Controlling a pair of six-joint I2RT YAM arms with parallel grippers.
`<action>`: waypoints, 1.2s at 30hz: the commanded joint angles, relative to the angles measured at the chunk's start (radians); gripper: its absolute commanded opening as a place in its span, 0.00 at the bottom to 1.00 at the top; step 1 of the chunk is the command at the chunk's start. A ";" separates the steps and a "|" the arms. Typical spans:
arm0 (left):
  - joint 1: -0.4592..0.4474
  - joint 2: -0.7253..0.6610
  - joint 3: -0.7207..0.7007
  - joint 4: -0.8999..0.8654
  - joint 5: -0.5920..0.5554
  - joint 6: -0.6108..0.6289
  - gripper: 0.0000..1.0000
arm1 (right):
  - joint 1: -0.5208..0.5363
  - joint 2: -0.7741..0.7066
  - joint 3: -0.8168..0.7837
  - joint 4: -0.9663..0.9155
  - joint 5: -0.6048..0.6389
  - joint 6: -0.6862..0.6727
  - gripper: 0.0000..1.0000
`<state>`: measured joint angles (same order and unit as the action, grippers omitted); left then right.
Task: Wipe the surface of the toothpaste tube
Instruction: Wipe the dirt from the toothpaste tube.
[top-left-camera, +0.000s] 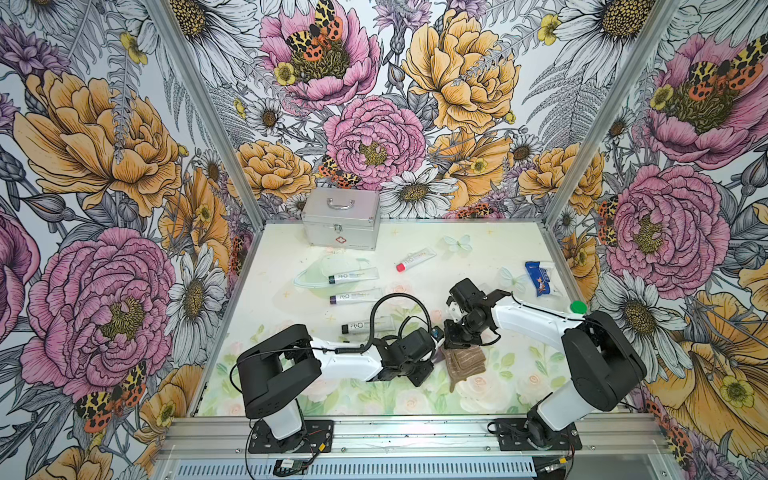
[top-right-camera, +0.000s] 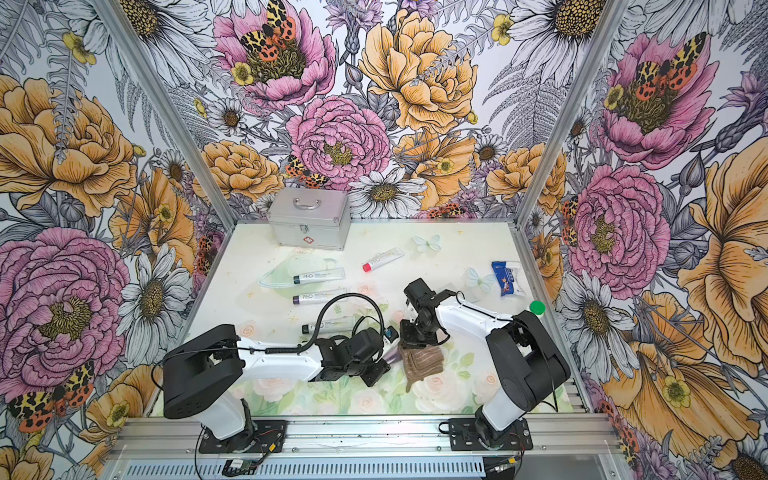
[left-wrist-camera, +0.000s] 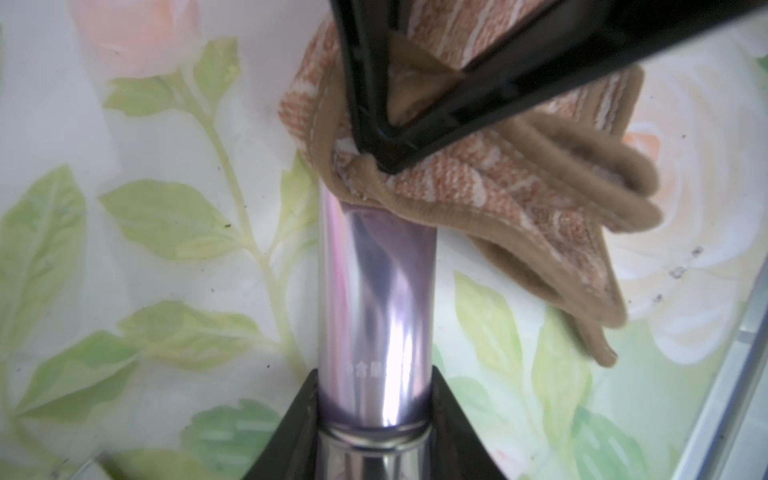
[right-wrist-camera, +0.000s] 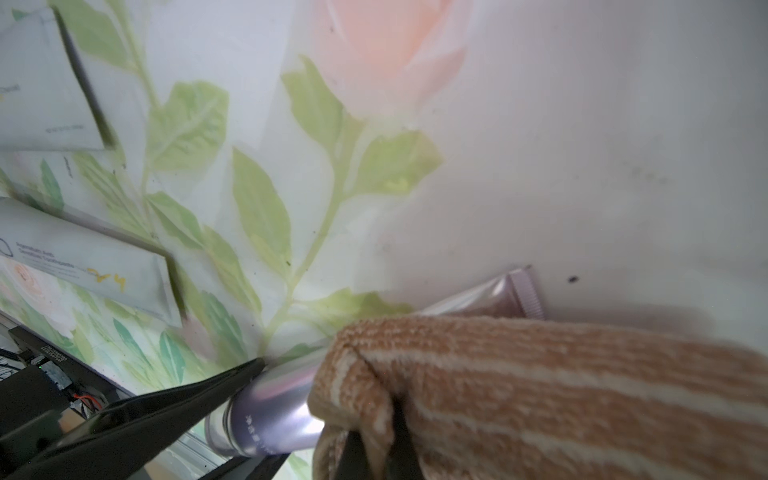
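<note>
We see bright, even, diffuse light in both top views. Shadows on the table (top-left-camera: 507, 249) are faint and soft, and its far part toward 12 o'clock looks washed out. The walls (top-left-camera: 104, 208) stretch and bow toward 9 and 3 o'clock. In the wrist views, white glare streaks the toothpaste tube (left-wrist-camera: 376, 299), and the close cloth (right-wrist-camera: 540, 395) is blurred.

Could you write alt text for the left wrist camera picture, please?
A shiny lilac toothpaste tube is clamped in the left gripper, while the right gripper holds a folded brown striped cloth over the tube's far end. A mat printed with roses and leaves lies beneath.
</note>
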<state>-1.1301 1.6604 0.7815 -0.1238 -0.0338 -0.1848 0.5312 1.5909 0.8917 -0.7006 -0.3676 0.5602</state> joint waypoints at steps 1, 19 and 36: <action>-0.008 0.018 -0.004 -0.024 -0.006 -0.009 0.32 | 0.003 0.051 -0.023 0.010 0.110 0.000 0.00; -0.007 -0.022 -0.042 -0.068 -0.014 -0.007 0.32 | -0.002 0.071 0.019 -0.036 0.196 -0.032 0.00; 0.006 -0.018 -0.044 -0.059 -0.008 -0.007 0.31 | 0.043 0.060 -0.054 0.019 0.147 0.017 0.00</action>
<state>-1.1290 1.6287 0.7517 -0.1383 -0.0338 -0.1883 0.5938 1.6051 0.8974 -0.6491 -0.2123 0.5930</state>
